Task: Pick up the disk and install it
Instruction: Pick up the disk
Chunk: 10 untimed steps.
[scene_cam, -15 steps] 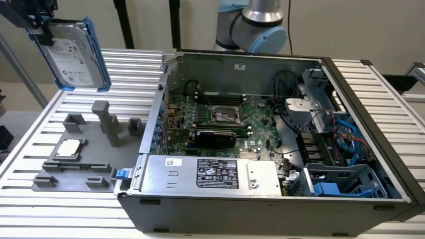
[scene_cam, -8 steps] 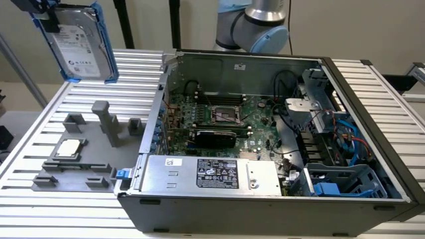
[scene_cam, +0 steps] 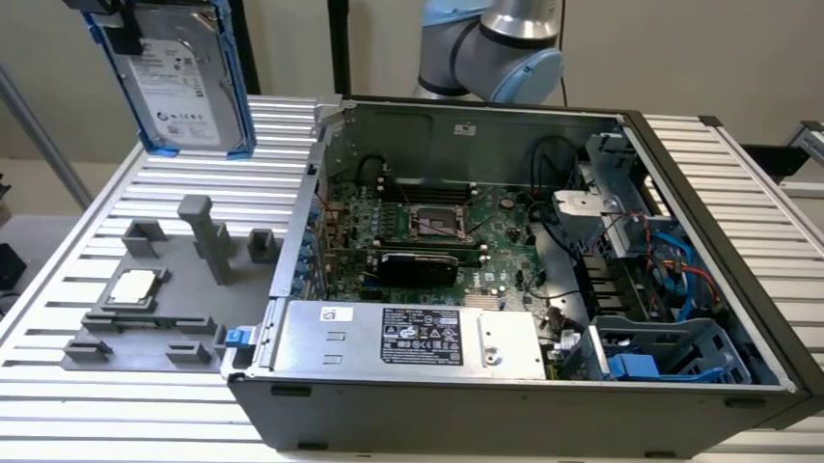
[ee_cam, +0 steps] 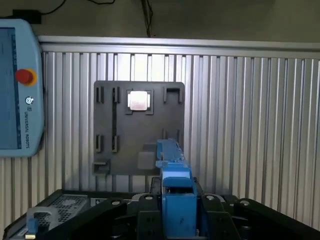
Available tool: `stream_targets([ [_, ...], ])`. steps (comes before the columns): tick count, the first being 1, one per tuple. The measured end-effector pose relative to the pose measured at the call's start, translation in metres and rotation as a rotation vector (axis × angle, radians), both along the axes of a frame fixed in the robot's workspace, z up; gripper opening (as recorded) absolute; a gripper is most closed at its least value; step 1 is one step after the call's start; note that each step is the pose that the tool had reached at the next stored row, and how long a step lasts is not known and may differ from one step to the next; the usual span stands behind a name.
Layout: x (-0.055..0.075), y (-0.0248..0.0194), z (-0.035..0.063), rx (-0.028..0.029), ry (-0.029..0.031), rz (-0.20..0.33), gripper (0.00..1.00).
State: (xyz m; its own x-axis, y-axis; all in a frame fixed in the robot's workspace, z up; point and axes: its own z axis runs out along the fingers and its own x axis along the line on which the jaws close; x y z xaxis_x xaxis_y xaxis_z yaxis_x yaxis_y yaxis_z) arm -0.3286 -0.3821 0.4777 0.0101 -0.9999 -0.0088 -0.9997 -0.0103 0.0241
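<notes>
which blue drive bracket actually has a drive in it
The disk, held high over the table at the exterior view's upper left: its blue bracket frames a labelled drive. The blue caddy in the case's near right corner looks bare.

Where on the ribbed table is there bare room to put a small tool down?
Bare table lies between the held-up disk and the grey fixture plate, and on the strip at the exterior view's right of the computer case. The plate with its chip and the case's inside are crowded.
</notes>
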Motion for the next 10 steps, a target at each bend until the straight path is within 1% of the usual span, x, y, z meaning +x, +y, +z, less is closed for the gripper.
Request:
stream_targets([
  [10, 0.046, -0.016, 0.0159, 0.0002, 0.0022, 0.0, 0.0],
])
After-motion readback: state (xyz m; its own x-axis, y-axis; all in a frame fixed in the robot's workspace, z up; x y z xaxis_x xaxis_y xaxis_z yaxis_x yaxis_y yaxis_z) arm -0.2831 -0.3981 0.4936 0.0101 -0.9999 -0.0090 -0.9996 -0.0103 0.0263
